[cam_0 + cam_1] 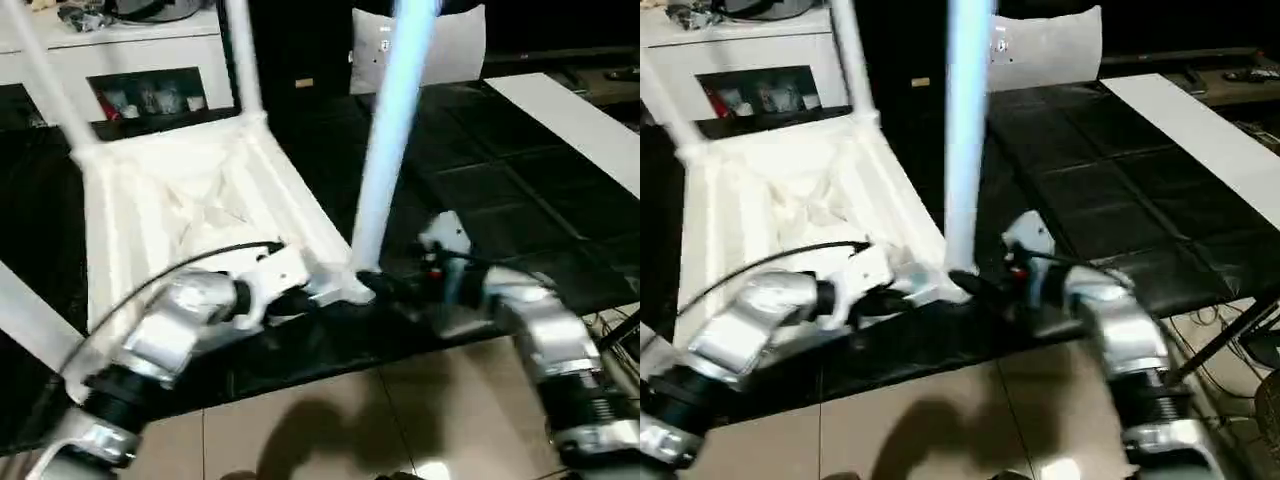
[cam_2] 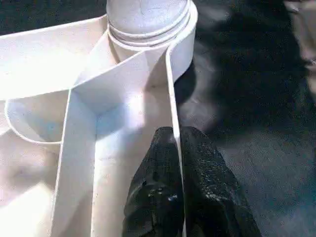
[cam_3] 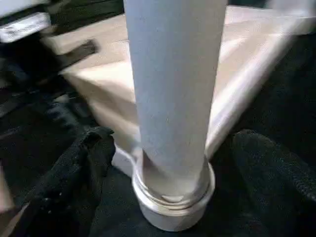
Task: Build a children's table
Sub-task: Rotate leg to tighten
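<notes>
Two grippers at work: both of mine sit low in the head view, meeting at the near corner of the upturned children's table (image 1: 190, 200).
Table place: it lies ribbed side up on the black desk (image 1: 500, 180), filling the left and centre of the head view, with legs rising from its far corners toward the top edge.
Leg in hand: the leg (image 1: 385, 150) stands upright at centre frame, its foot seated in the near corner socket (image 2: 148, 29).
Left gripper: my left gripper (image 2: 176, 163) is closed tight, pinching the thin side wall of the top just beside that socket, at lower centre of the left wrist view.
Right gripper: my right gripper (image 3: 168, 163) stands wide, one finger on each side of the leg's base, apart from it and holding nothing.
Step, as I judge it: this leg looks seated, and I am letting go of it.
Doing it well: I should keep the left pinch firm so the top cannot slide, and draw the right gripper straight back without brushing the leg.
Check: the socket's rim looks even around the leg in both wrist views; I cannot tell whether it is fully home.
Risk: a sideways nudge could tilt the leg.
</notes>
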{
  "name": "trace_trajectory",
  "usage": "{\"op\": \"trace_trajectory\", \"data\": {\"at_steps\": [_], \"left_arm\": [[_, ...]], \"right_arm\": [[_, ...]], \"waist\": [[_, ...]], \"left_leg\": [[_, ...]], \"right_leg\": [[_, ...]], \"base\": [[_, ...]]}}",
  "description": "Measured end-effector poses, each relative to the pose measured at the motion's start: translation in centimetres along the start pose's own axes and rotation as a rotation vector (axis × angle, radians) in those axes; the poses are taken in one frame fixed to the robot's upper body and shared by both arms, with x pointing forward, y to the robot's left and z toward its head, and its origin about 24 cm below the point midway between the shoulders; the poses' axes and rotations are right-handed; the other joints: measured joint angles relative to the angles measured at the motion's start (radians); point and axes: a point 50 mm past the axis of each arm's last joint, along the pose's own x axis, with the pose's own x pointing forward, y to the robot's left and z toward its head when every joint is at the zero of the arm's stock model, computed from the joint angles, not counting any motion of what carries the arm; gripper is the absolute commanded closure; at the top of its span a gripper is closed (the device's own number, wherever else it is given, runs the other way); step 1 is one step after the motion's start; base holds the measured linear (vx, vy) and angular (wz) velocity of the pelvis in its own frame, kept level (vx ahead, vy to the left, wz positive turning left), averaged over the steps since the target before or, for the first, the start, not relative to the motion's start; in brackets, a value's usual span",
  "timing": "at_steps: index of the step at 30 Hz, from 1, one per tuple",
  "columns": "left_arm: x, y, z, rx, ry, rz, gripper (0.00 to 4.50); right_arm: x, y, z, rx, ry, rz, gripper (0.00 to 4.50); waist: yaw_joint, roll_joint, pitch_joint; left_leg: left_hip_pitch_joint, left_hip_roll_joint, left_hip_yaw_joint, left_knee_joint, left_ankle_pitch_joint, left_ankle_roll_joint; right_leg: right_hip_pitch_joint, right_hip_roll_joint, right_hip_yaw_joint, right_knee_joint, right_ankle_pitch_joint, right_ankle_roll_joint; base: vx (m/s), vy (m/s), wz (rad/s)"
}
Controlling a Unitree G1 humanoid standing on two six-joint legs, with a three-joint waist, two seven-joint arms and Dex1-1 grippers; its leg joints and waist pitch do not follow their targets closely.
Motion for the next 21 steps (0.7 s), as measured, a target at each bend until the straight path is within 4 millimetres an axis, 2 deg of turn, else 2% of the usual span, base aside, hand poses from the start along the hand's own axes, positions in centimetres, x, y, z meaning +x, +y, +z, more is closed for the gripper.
{"op": "trace_trajectory", "data": {"at_steps": [6,7,9,21], "left_arm": [[-0.6,-0.7,-0.2,0.079,-0.002,-0.144,4.50],[-0.6,-0.7,-0.2,0.099,0.000,-0.171,4.50],[-0.6,-0.8,-0.1,0.122,0.004,-0.205,4.50],[-0.4,-1.1,0.1,0.179,-0.002,-0.292,4.50]], "right_arm": [[-0.8,0.7,-0.7,-0.006,0.099,0.169,0.32],[-1.0,0.8,-0.8,-0.005,0.111,0.197,0.59],[-1.3,0.9,-0.8,-0.002,0.122,0.226,0.67],[-1.2,1.6,-1.1,0.022,0.142,0.333,1.75]], "waist": [[0.021,0.000,0.000],[0.024,0.000,0.000],[0.027,0.000,0.000],[0.026,0.000,0.000]], "left_leg": [[0.000,-0.001,0.000,0.001,0.000,0.000],[0.000,-0.001,0.000,0.001,0.000,0.000],[0.000,0.000,0.000,0.001,0.000,0.000],[0.000,0.000,0.000,0.002,0.000,0.000]], "right_leg": [[0.001,-0.001,0.000,0.000,0.000,0.000],[0.001,-0.001,0.000,0.000,0.000,0.000],[0.001,-0.001,0.000,0.001,0.000,0.000],[0.001,0.000,0.000,0.002,0.000,0.000]], "base": [[0.000,0.000,0.00],[0.000,0.000,0.00],[0.000,0.000,0.00],[0.000,0.000,0.00]]}}
